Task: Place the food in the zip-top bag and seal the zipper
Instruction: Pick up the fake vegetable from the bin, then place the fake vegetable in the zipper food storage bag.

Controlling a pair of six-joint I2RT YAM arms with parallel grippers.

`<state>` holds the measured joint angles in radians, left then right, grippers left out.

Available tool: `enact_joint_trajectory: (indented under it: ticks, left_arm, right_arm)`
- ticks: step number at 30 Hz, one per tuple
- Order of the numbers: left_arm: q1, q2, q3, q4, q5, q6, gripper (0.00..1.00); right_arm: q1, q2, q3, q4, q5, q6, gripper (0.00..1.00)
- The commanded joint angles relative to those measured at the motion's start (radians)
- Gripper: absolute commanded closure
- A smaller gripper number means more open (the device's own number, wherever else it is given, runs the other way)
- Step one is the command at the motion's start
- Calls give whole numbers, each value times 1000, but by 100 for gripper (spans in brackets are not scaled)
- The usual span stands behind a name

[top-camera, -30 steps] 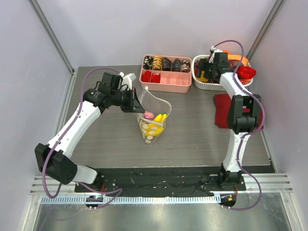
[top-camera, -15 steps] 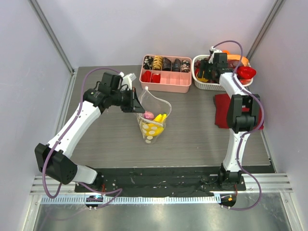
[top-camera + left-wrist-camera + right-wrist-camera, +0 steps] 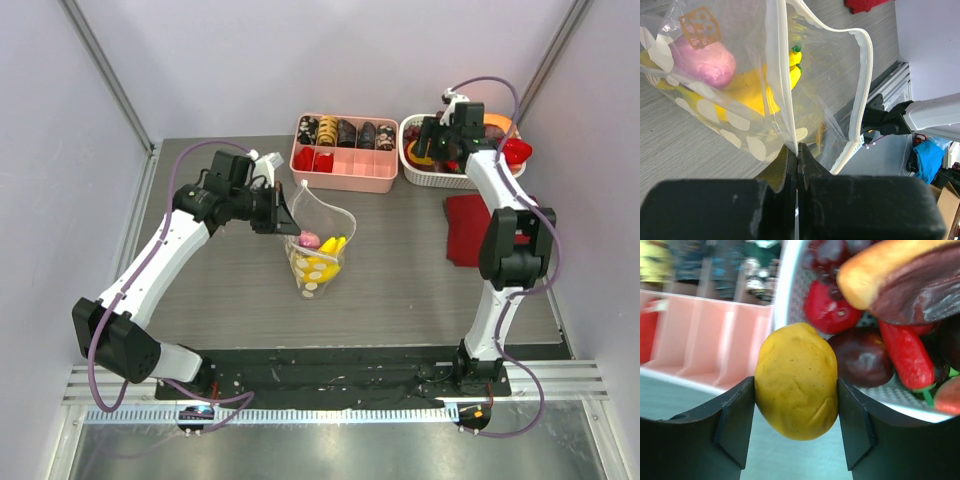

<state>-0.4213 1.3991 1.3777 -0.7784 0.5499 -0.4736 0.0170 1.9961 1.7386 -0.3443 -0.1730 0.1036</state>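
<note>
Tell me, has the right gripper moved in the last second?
Yes. Gripping a yellow fruit, the right gripper has risen slightly at the white basket.

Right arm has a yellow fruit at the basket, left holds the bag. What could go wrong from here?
1. The right pincer pinches the rounded yellow fruit by its sides only; it may slip out on the way to the zip-top bag.
2. The left pincer clamps just one wall of the bag, so the mouth could sag and the fruit catch the zipper.
3. The banana bunch and pink piece lie near the mouth and may block it.
</note>
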Motion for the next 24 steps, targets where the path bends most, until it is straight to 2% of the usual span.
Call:
enact_joint_trajectory:
  ticks: [1, 4, 7, 11, 12, 16, 24]
  left_arm:
    - [4, -15, 12, 2, 16, 24, 100]
    - [3, -12, 12, -2, 22, 27, 100]
    - [6, -11, 15, 1, 30, 24, 100]
    - [7, -15, 18, 10, 45, 15, 100]
    - [7, -15, 17, 14, 45, 15, 100]
    - [7, -18, 17, 16, 47, 16, 100]
    - [7, -25, 3, 39, 68, 12, 100]
  right_arm:
    - [-2, -236, -22, -45, -208, 34, 68]
    - [9, -383, -62, -77, -363, 61, 71]
    - [90, -540, -131, -119, -430, 39, 73]
    - [309, -680, -181, -200, -350, -67, 74]
    - [392, -695, -186, -225, -333, -70, 74]
    - [544, -732, -238, -262, -267, -55, 74]
    - [678, -643, -301, -230, -184, -91, 74]
